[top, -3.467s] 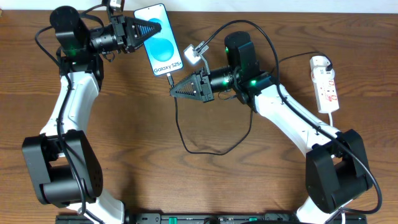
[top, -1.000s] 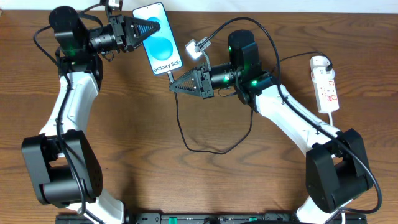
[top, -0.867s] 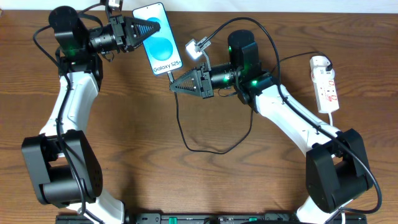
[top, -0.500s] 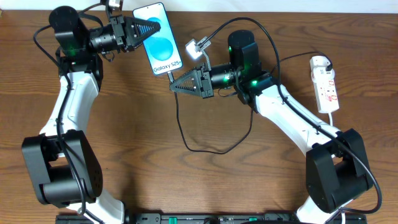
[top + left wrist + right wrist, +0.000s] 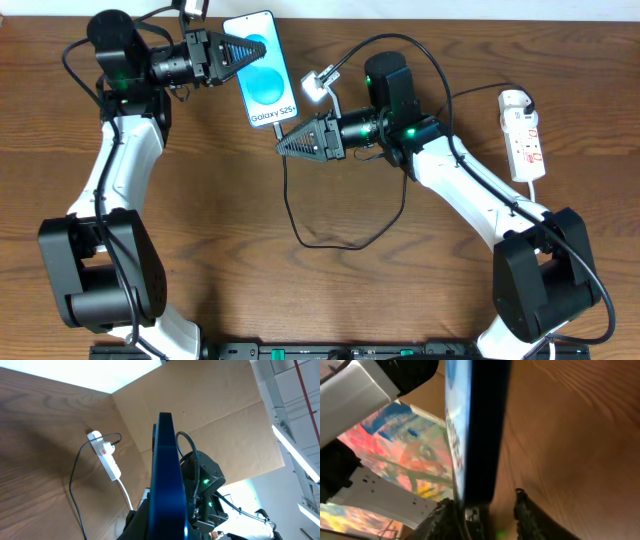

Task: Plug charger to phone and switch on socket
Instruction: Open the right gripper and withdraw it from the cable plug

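Clamping the phone (image 5: 268, 80) by its side edge, the left hand (image 5: 248, 50) is seen closed on it; the charger (image 5: 330, 243) is joined to the phone's lower edge, the right hand (image 5: 281, 148) is held just below, jaws apart, and the socket (image 5: 524, 135) is laid well right of the phone

A: What is the left gripper (image 5: 268, 48) doing?
B: Pointing rightward, jaws pinching shut — the left arm (image 5: 125, 170) is stretching forward.
A: And the right gripper (image 5: 279, 147)?
B: Pointing leftward, fingers (image 5: 532, 517) standing apart.
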Tool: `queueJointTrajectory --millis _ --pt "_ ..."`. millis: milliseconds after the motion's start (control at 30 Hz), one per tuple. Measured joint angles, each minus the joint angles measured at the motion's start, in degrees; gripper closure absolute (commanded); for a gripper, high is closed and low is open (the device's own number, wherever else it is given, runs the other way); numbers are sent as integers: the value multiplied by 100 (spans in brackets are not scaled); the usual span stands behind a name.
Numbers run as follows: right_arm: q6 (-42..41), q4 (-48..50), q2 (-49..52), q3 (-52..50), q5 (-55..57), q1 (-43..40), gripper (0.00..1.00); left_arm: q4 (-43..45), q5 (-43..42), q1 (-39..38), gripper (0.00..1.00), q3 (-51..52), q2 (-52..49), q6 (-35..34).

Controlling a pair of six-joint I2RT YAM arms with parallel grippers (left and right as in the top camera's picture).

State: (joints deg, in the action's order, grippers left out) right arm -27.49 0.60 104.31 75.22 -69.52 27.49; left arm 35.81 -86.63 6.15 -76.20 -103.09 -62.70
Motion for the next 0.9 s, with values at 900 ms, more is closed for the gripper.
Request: queueJointTrajectory --millis 900 --pt "964 -1917 0 0 833 -984 34 -323 11 153 93 17 -1447 125"
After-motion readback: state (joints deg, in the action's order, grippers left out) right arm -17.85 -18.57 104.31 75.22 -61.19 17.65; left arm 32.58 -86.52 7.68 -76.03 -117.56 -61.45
